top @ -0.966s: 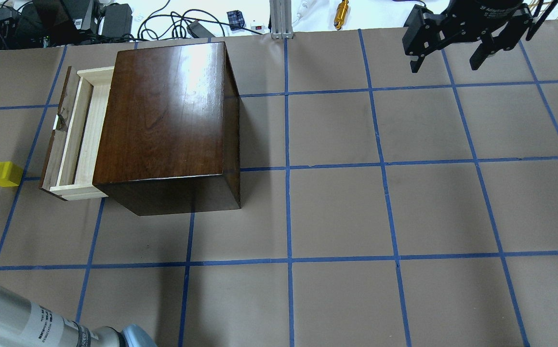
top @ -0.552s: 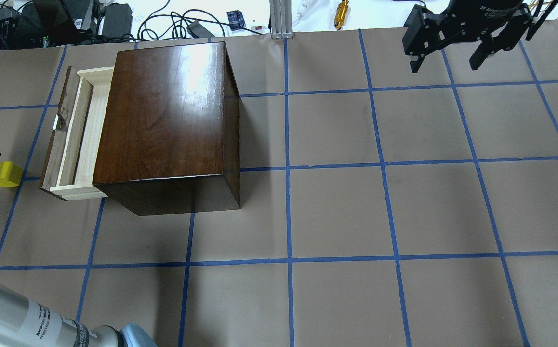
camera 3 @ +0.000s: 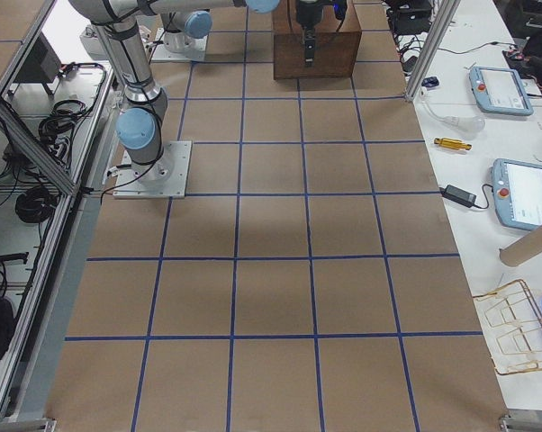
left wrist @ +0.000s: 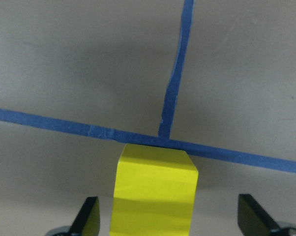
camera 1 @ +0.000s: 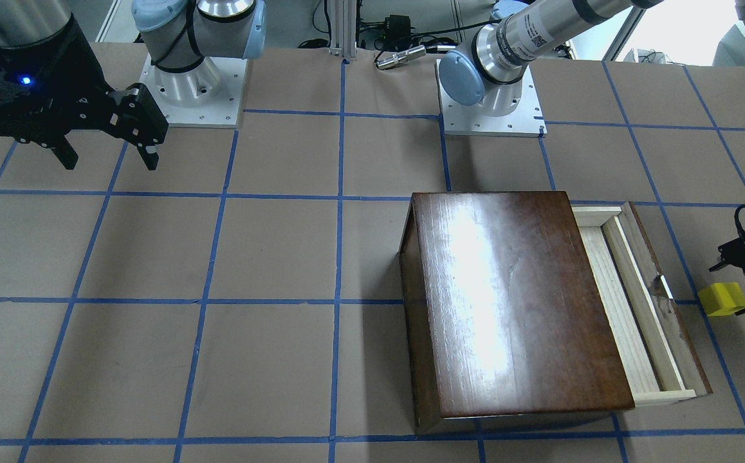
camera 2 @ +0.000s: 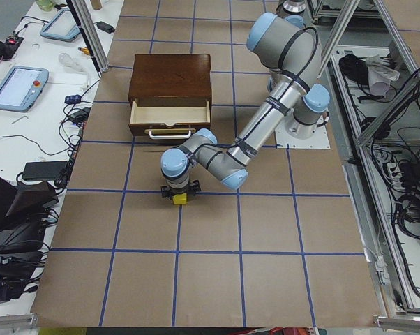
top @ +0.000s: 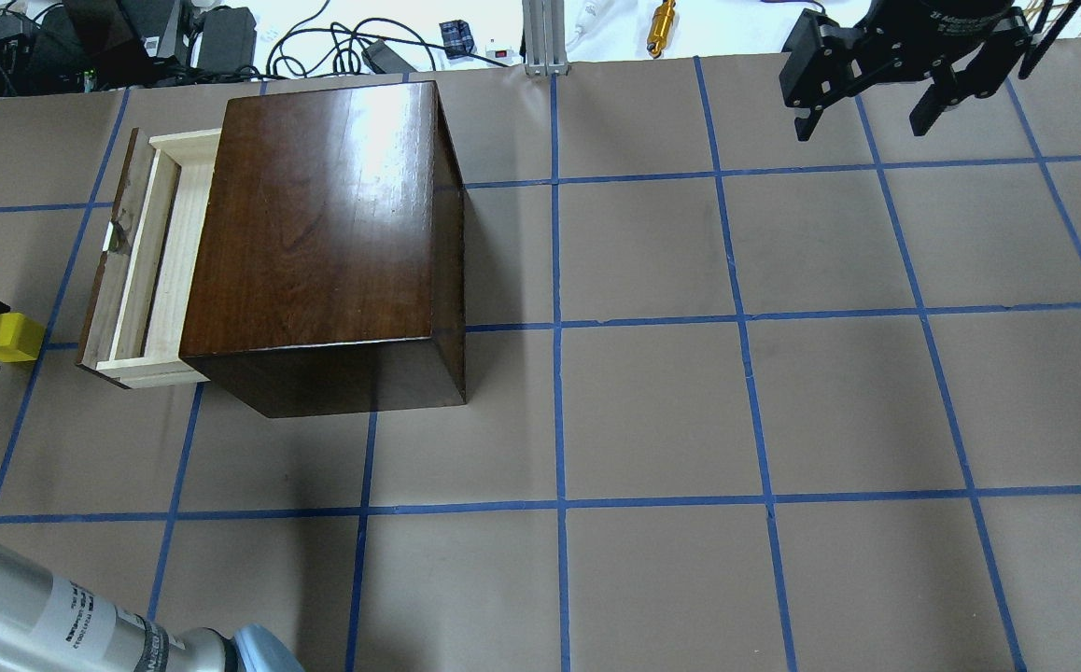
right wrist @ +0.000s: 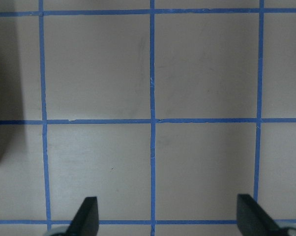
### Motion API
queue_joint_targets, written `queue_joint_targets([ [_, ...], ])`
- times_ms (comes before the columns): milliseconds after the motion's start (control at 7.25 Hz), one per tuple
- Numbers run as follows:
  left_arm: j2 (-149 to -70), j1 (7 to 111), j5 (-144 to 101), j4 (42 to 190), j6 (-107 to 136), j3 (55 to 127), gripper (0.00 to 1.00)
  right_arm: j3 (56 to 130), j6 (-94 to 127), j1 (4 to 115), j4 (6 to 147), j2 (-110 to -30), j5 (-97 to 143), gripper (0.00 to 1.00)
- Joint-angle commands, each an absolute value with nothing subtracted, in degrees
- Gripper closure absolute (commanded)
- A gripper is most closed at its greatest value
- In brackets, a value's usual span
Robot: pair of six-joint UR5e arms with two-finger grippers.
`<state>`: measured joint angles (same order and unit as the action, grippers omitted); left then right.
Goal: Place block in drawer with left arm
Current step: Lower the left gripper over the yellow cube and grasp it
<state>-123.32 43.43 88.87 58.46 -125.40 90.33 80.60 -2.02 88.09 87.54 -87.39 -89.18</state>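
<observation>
Yellow block [left wrist: 155,189] sits between spread fingers of left gripper [left wrist: 170,217], touching neither. Drawer [top: 156,266] pulled out, just beyond block.

Tabletop [top: 652,411] of brown paper, ruled into squares with blue tape [top: 558,411]; lit evenly from above, soft shadows only; white bench [camera 3: 523,135] along one long side, strewn with black cables [top: 335,37], two teach pendants [camera 3: 528,193], a cardboard tube [camera 3: 532,243] and a wire rack [camera 3: 519,328]; aluminium post [top: 540,33] at that edge; along the other long side, a grey metal-framed bay hung with cable bundles [camera 2: 414,206].
</observation>
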Motion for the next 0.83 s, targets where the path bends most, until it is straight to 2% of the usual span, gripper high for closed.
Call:
queue_joint_targets([
  [0, -124.10, 43.42, 87.81, 58.36, -125.60, 90.26, 0.01, 80.60, -2.02, 88.07, 87.54, -87.36, -89.21, 0.00],
  [138, -124.28, 43.42, 87.80, 58.27, -126.03, 90.00, 0.05, 80.60, -2.02, 88.15, 87.54, -87.45, -89.12, 0.00],
  [276, -124.36, 43.42, 87.80, 58.36, -127.86, 90.00, 0.17, 80.60, -2.02, 88.15, 87.54, -87.45, -89.12, 0.00],
  [552, -124.63, 43.42, 87.98, 58.36, -128.14, 89.83, 0.32, 80.60, -2.02, 88.07, 87.54, -87.45, -89.12, 0.00],
  [690, -124.63, 43.42, 88.07, 58.36, -128.14, 89.82, 0.44, 80.60, -2.02, 88.07, 87.54, -87.45, -89.21, 0.00],
])
